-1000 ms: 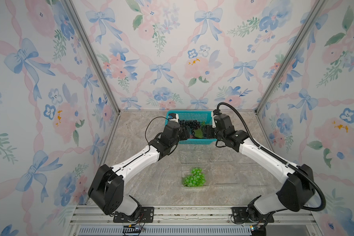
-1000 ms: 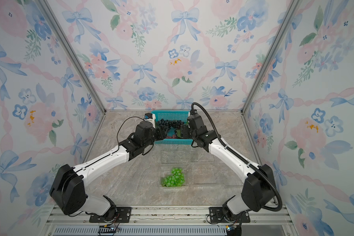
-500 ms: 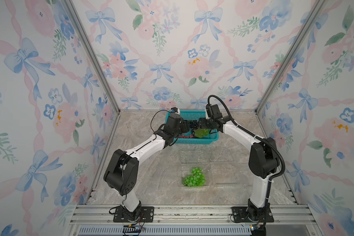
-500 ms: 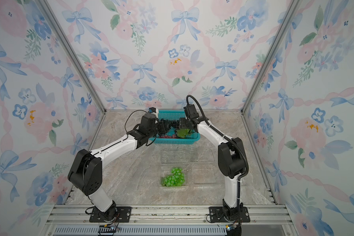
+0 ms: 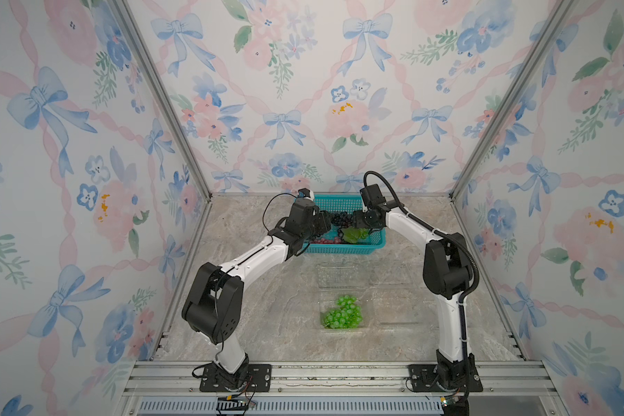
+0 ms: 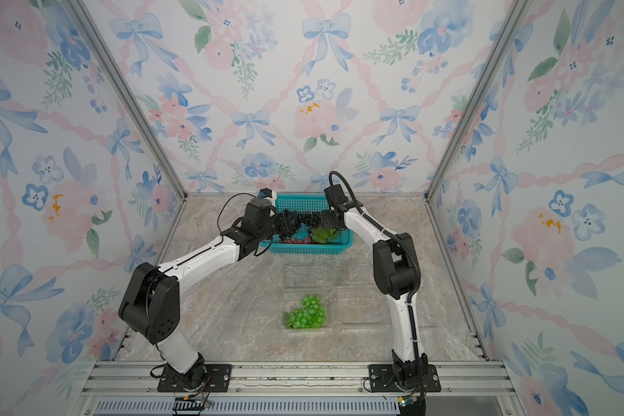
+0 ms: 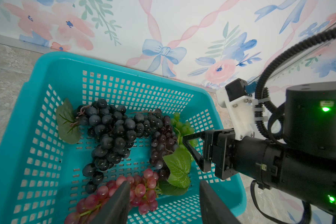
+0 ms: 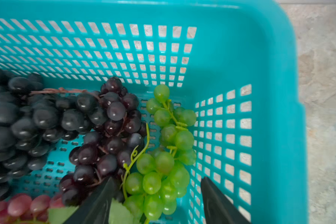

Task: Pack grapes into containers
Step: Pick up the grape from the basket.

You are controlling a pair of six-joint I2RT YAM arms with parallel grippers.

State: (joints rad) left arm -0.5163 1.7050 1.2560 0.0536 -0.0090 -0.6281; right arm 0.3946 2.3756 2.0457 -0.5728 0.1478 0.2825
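Marble table point(image 5: 253, 324): basket point(image 7: 47, 64), four bunches point(image 7: 113, 133); punnet point(image 5: 361, 298), one bunch point(image 5: 343, 314); left fingers point(image 7: 116, 205), right fingers point(image 8: 97, 203) open.

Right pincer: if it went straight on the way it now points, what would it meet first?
Probably the green grape bunch in the teal basket; the open right pincer straddles it, though depth is unclear.

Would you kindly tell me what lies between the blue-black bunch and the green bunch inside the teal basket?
The dark purple bunch lies between them; the right wrist view shows this plainly.
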